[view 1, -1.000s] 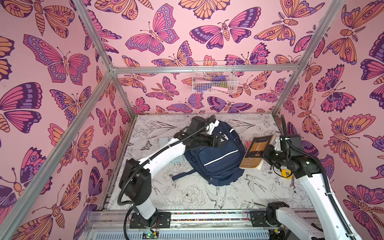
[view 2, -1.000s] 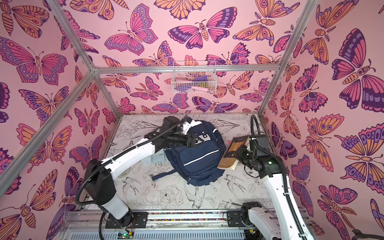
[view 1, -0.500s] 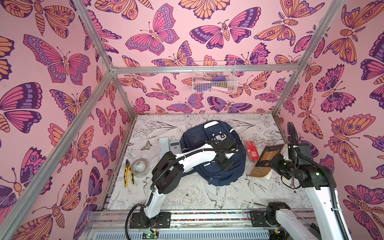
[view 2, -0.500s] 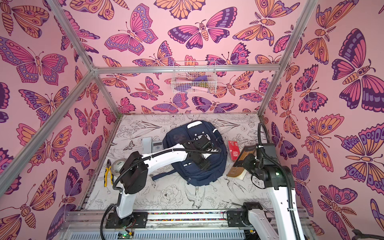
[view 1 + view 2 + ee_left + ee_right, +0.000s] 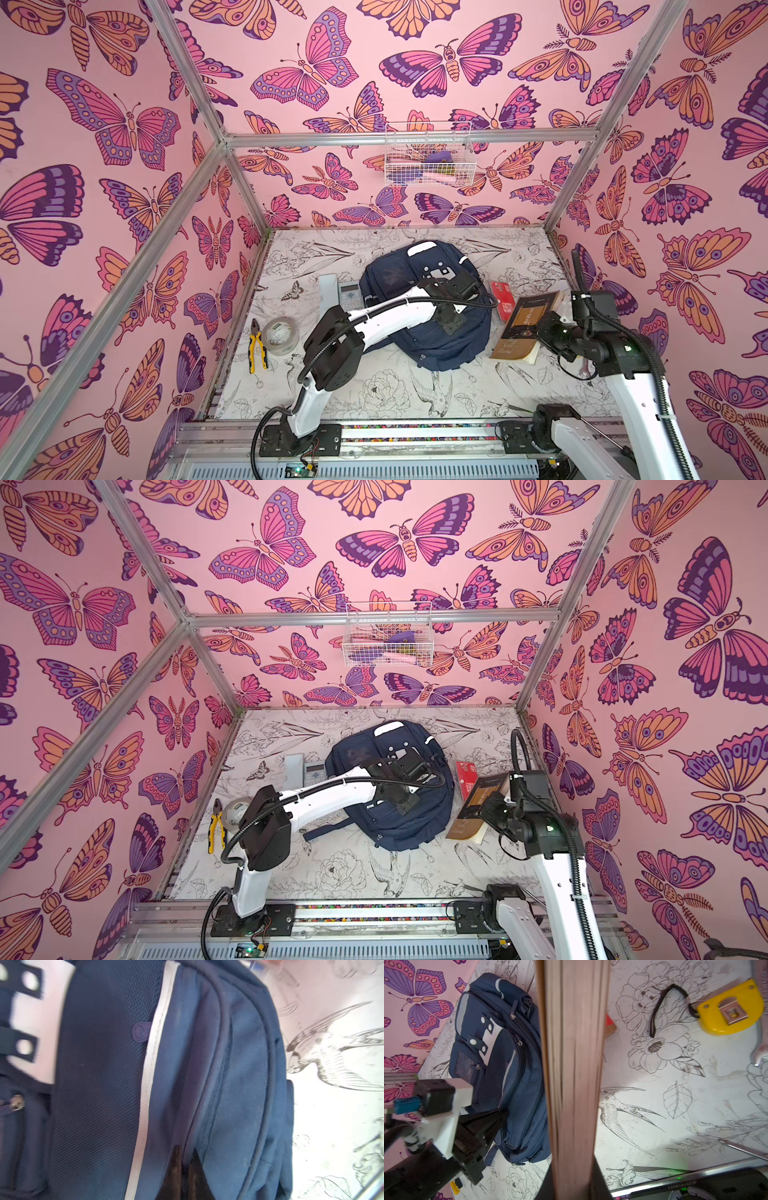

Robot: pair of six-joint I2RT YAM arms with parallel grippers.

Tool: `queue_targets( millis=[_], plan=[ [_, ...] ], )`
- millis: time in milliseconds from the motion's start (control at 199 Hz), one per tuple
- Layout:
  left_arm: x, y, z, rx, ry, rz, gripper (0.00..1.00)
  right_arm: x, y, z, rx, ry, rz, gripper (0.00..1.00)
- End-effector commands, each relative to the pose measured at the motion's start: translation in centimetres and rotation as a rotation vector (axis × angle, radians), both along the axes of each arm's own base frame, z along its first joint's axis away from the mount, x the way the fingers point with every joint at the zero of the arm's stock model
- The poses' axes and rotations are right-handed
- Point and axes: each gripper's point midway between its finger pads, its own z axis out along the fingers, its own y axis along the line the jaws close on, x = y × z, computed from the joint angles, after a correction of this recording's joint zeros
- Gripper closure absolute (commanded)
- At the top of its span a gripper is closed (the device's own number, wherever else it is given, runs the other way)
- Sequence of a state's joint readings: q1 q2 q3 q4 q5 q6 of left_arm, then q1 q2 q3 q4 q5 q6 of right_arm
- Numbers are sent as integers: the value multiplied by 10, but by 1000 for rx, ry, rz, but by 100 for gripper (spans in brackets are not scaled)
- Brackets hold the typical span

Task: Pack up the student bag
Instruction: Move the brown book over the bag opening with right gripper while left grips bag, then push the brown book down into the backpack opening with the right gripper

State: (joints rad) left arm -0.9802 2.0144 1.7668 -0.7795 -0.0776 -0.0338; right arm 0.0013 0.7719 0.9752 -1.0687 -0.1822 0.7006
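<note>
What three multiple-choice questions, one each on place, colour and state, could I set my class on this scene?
1. The calculator lies: A) left of the student bag; B) right of it; C) on top of it.
2. The pliers' handles are: A) red; B) yellow; C) green.
3. The book is: A) inside the bag; B) atop the bag; C) clamped in the right gripper.
A: both top views show it off the bag's left edge. B: yellow grips show. C: the gripper clamps its edge.

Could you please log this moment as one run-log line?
left gripper: shut, tips at student bag front | right gripper: shut on book beside bag | book: not yet packed
</note>
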Motion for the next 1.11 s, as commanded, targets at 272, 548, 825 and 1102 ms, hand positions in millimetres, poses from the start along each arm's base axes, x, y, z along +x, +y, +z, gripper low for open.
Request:
queue_targets(
  millis=[272, 548, 825, 1102],
  plan=[
    [29, 16, 134, -499, 82, 85, 100, 17, 47, 16, 267, -178, 142, 100],
    [23, 20, 145, -631, 156, 52, 100, 42, 68, 23, 519, -318, 115, 100],
    [19, 15, 145, -661, 188, 33, 100, 72, 73, 9, 613, -392, 48, 100],
    [18, 11, 143, -670, 209, 11, 100, 91, 105, -15, 566, -388, 72, 100]
  ],
)
